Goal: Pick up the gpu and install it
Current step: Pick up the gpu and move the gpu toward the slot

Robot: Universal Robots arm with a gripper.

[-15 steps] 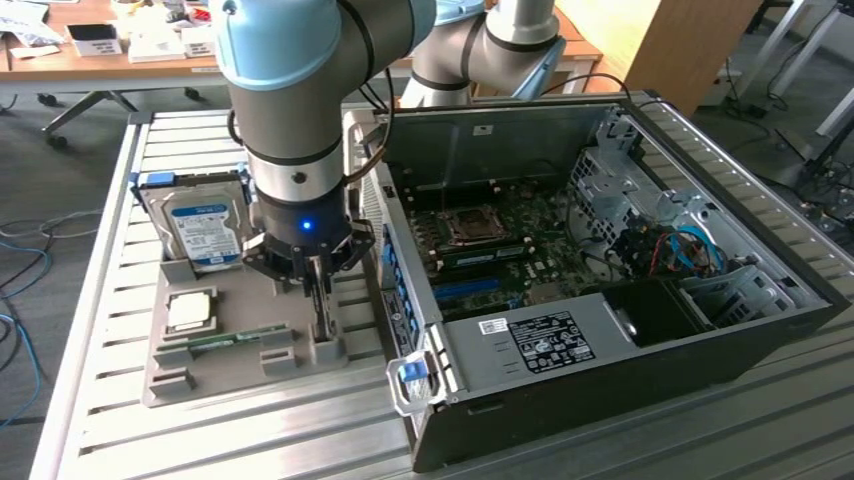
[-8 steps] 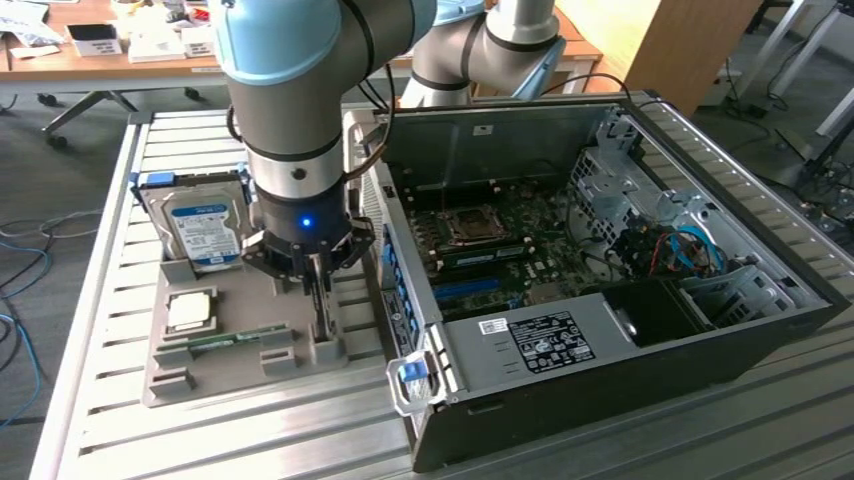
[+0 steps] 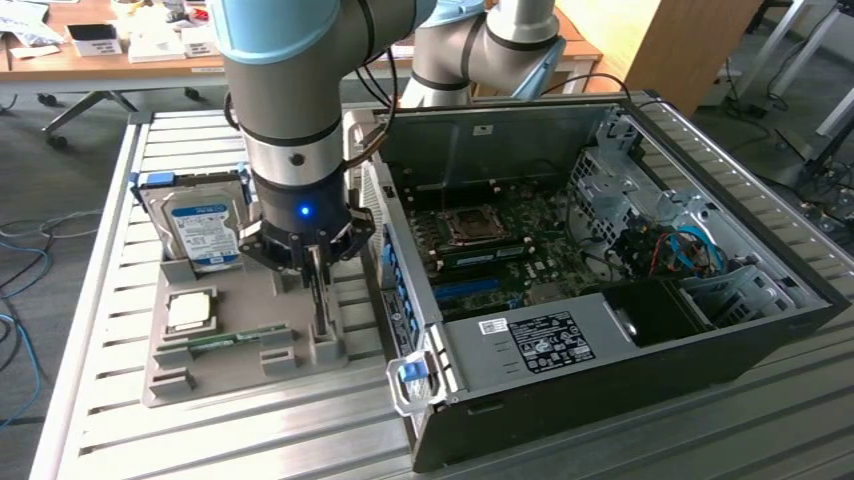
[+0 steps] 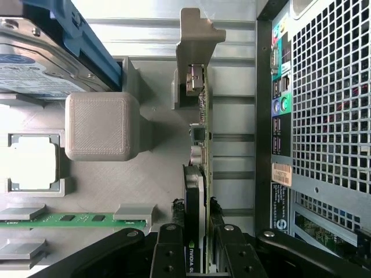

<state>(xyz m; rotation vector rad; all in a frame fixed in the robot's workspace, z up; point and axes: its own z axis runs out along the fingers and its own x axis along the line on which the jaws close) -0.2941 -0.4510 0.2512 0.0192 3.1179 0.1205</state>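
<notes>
The gpu [image 4: 204, 174] stands on edge in a slot of the grey holder tray [image 3: 220, 385], with its silver end bracket [image 4: 194, 40] at the far end and its black fan face turned toward the tray's middle. My gripper [image 4: 200, 255] is down over the card's near end. One black finger [image 4: 169, 252] is against the fan side and the other against the board side, shut on the card. In the exterior view the gripper [image 3: 316, 280] hangs low over the tray, and the gpu [image 3: 319, 318] shows as a thin upright strip below it.
The tray also holds a silver hard drive [image 3: 200, 232] standing upright, a processor chip [image 3: 191, 310] and a green memory stick [image 3: 235, 338]. The open computer case [image 3: 747, 330] lies just to the exterior view's right. Its perforated rear panel [image 4: 324, 116] is close beside the card.
</notes>
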